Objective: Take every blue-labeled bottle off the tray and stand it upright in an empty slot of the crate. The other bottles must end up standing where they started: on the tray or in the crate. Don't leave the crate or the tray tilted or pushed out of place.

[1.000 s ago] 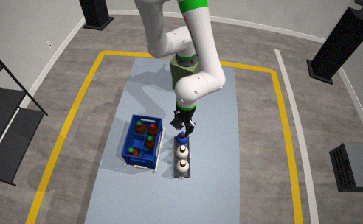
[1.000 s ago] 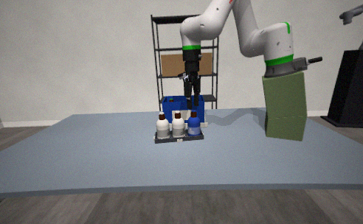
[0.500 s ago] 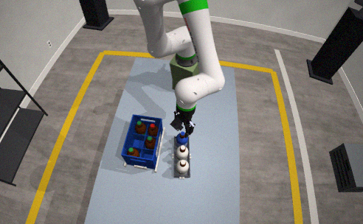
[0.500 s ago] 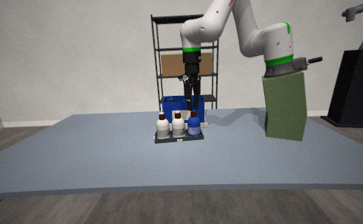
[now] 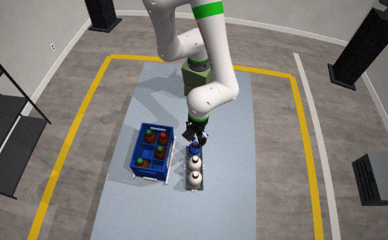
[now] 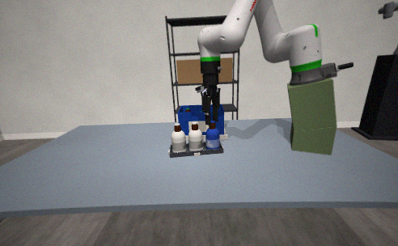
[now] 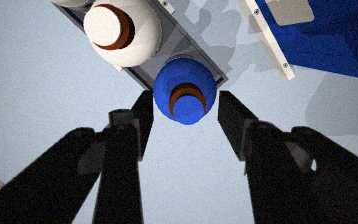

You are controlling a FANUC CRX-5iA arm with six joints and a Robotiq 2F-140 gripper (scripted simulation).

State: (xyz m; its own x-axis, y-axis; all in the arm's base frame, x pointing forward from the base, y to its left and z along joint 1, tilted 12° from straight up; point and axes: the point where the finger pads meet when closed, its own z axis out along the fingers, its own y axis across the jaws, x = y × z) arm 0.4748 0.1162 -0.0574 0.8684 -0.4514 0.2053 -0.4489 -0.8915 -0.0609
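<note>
One blue-labeled bottle (image 5: 195,150) (image 6: 213,141) (image 7: 167,80) stands upright at the robot-side end of the tray (image 5: 194,188) (image 6: 183,154) (image 7: 181,46). Two white bottles stand on the tray beside it, the middle one (image 5: 195,164) (image 6: 195,141) (image 7: 147,35) and the far-end one (image 5: 195,179) (image 6: 178,142). My gripper (image 5: 195,140) (image 6: 211,121) (image 7: 185,105) is partly open and points down over the blue bottle. In the wrist view its fingertips are either side of the bottle, with visible gaps. The blue crate (image 5: 147,173) (image 6: 182,122) (image 7: 325,50) stands upright beside the tray.
The crate holds brown bottles with green caps (image 5: 150,136) (image 5: 160,152) (image 5: 141,163) and one with a red cap (image 5: 162,139). Its middle left and front right slots look empty. White brackets (image 5: 170,162) (image 7: 272,40) run along the crate's tray side.
</note>
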